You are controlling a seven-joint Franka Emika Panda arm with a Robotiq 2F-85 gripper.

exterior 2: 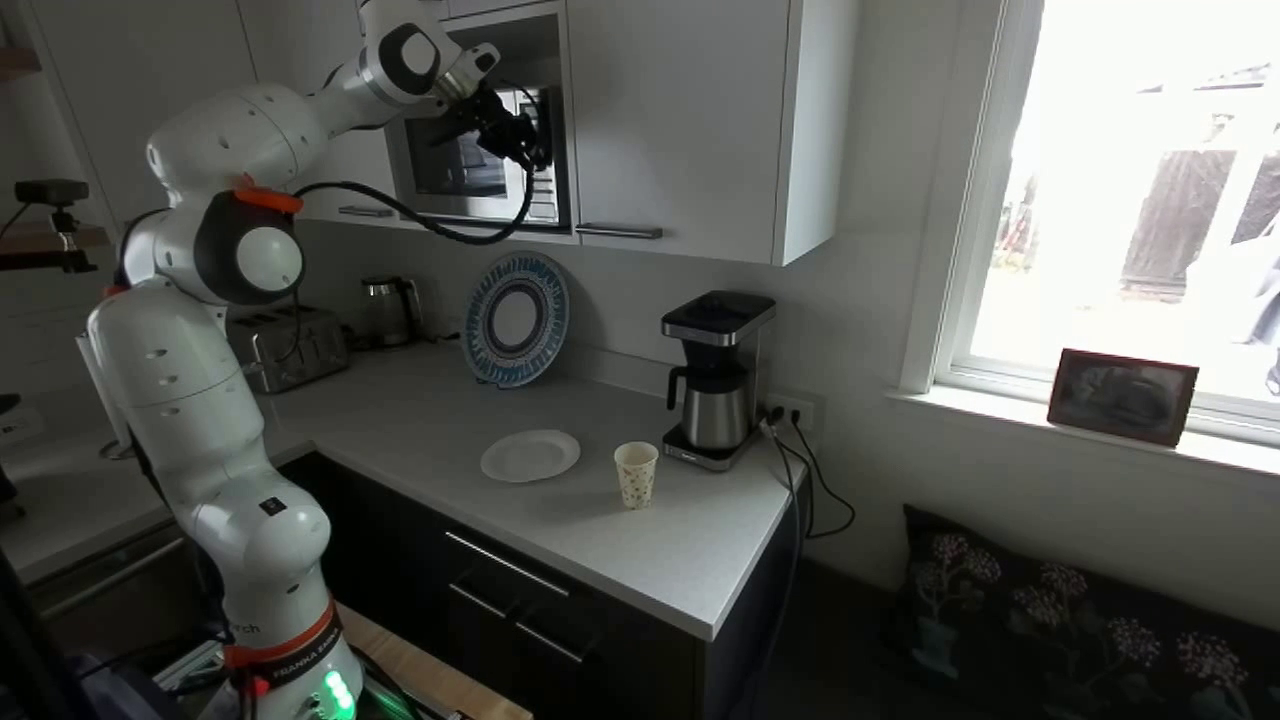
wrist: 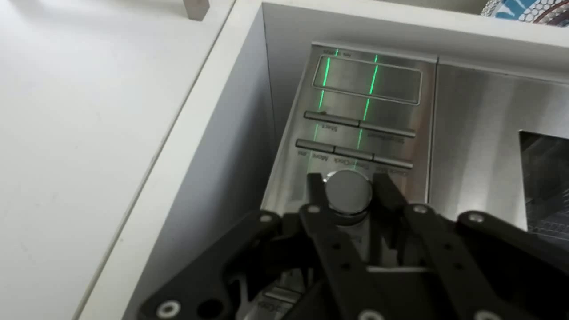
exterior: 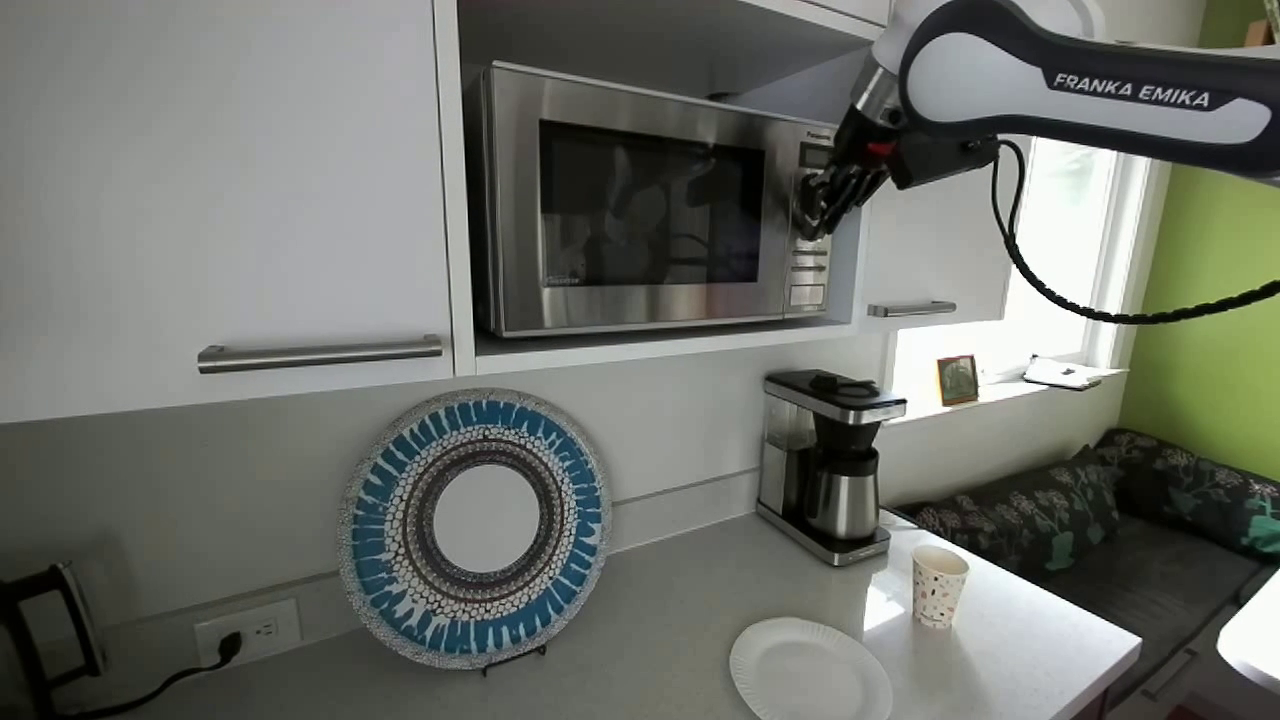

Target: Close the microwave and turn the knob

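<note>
The stainless-steel microwave [exterior: 650, 305] sits in a cabinet niche; its dark-windowed door is shut, flush with the control strip. It also shows in an exterior view [exterior 2: 465, 170], partly behind the arm. In the wrist view, the control strip [wrist: 293, 182] stands upside down. The round silver knob [wrist: 349, 193] is between the two black fingertips of my gripper [wrist: 348, 183]. The fingers hug the knob's left and right sides with almost no gap. In both exterior views, the gripper [exterior: 815, 208] is at the control strip and hides the knob; it also shows here [exterior 2: 530, 150].
The niche's white side wall [wrist: 213, 146] is close beside the control strip. A cabinet with a bar handle [exterior: 912, 309] adjoins the niche. Below on the counter are a coffee maker [exterior: 835, 460], a paper cup [exterior: 938, 590], a paper plate [exterior: 810, 670] and a decorated round plate [exterior: 375, 530].
</note>
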